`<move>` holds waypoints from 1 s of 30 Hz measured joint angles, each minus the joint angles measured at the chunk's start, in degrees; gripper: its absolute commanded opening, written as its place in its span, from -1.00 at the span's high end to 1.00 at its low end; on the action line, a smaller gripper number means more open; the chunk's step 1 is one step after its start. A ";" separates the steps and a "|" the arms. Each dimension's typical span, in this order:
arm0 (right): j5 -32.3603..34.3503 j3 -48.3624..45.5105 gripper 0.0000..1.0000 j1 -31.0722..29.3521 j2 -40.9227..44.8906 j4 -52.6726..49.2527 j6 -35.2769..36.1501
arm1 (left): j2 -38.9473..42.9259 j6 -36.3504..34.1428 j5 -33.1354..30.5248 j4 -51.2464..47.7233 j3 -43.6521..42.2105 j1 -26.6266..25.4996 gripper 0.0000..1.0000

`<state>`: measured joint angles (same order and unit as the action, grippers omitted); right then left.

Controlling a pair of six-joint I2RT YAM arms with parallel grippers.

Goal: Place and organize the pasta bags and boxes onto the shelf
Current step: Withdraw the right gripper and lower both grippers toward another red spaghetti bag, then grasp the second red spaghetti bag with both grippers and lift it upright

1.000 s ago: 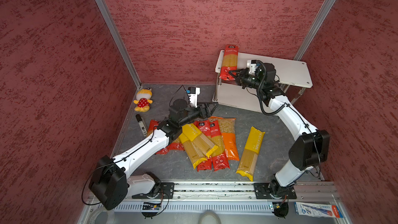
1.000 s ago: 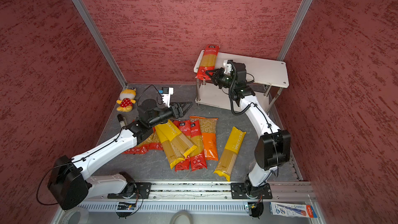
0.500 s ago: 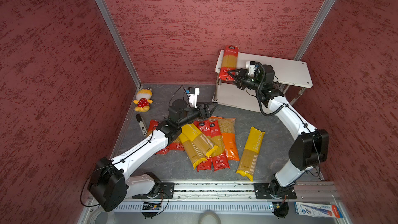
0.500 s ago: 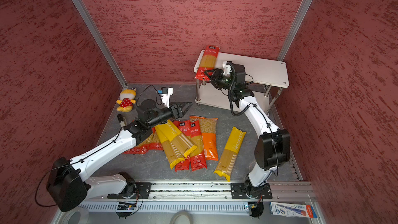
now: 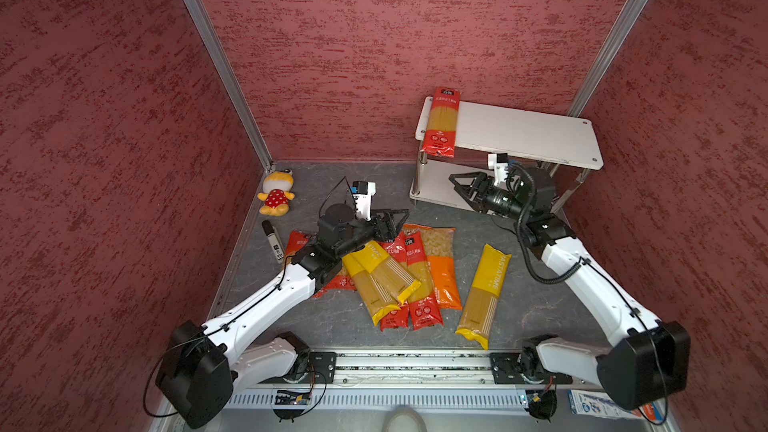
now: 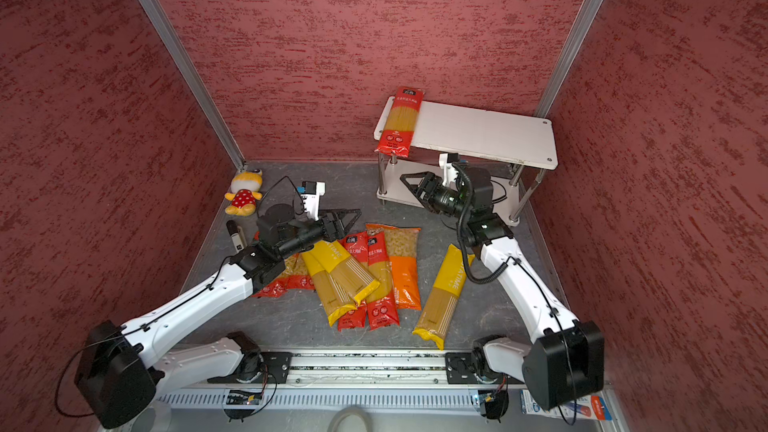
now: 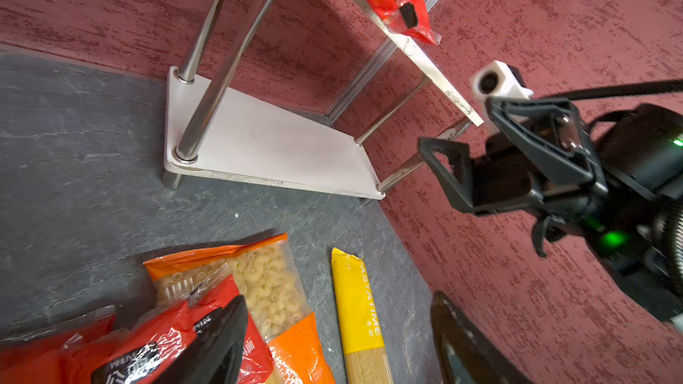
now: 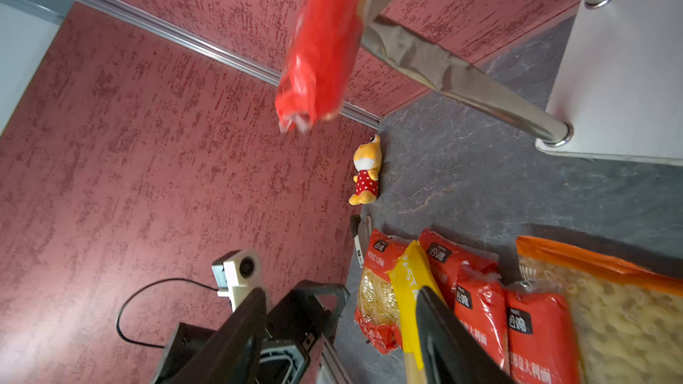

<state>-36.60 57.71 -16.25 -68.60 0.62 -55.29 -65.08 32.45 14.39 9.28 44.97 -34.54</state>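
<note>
Bags [image 5: 399, 272] lie heaped on the floor [image 5: 523, 317] in front of the shelf [image 5: 519, 135]. One red spaghetti bag [image 5: 442, 126] lies on top of it, hanging over the front edge. The right gripper [image 5: 457, 187], just in front of the shelf, and the left gripper [image 5: 401, 224], over the heap, are both open and empty. The next bag should likely lie straight beside the red one.

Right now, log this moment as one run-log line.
left gripper: open, above pasta pile; right gripper: open, empty, near shelf; red spaghetti bag: on shelf top, overhanging front edge
</note>
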 measured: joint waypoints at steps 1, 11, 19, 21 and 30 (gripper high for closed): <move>1.14 -2.23 -0.16 -1.31 1.55 -0.87 1.20 | -0.22 -0.26 -0.70 -0.44 -0.22 -0.72 -0.54; 10.08 -20.09 -0.11 -13.79 -0.96 -8.55 7.50 | -8.83 2.32 -6.69 -1.81 -4.52 -10.78 -0.48; 11.28 -20.13 -0.13 -16.20 -10.23 -5.27 9.86 | -9.51 4.61 -11.76 -6.99 -4.87 -10.40 -0.48; 11.34 -19.87 -0.13 -16.20 -12.20 -4.74 10.51 | -8.72 5.25 -12.11 -7.69 -4.90 -9.64 -0.48; 9.05 -15.98 -0.06 -17.42 -20.02 -1.62 12.87 | -7.04 7.23 -12.41 -7.85 -6.93 -8.15 -0.47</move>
<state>-27.55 41.74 -33.67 -88.62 -0.99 -42.41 -72.12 39.68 1.98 1.43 38.04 -42.70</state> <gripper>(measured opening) 0.543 0.738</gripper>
